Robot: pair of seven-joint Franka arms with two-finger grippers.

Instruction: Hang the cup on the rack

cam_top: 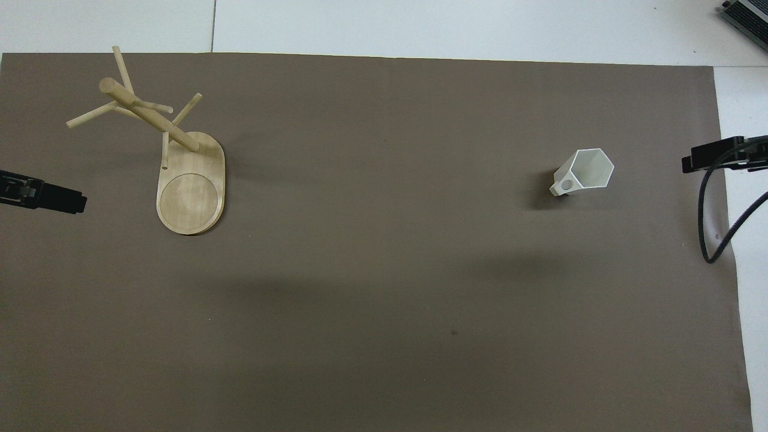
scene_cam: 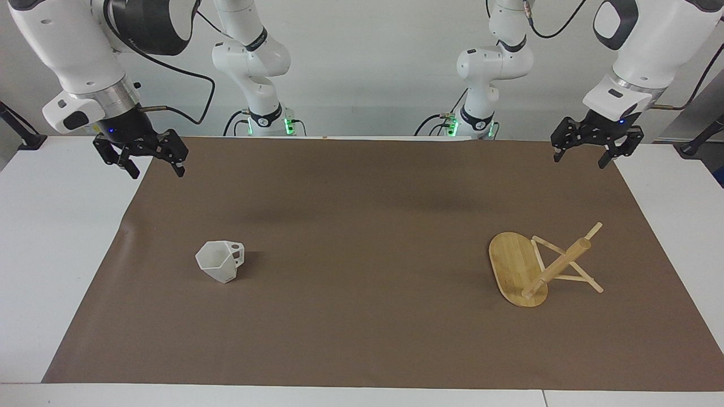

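The white faceted cup [scene_cam: 220, 261] stands on the brown mat toward the right arm's end, opening up, its handle turned toward the rack's end; it also shows in the overhead view [cam_top: 585, 171]. The bamboo rack [scene_cam: 517, 265] stands on its oval base toward the left arm's end, with thin pegs sticking out of its post [cam_top: 150, 114]. My right gripper [scene_cam: 154, 164] is open and empty, raised over the mat's corner near its base [cam_top: 690, 162]. My left gripper [scene_cam: 581, 157] is open and empty, raised over the other near corner [cam_top: 72, 203]. Both are well away from the cup and rack.
The brown mat [scene_cam: 362, 226] covers most of the white table [scene_cam: 51, 237]. A black cable [cam_top: 720, 234] hangs from the right arm over the mat's edge. Nothing stands between the cup and the rack.
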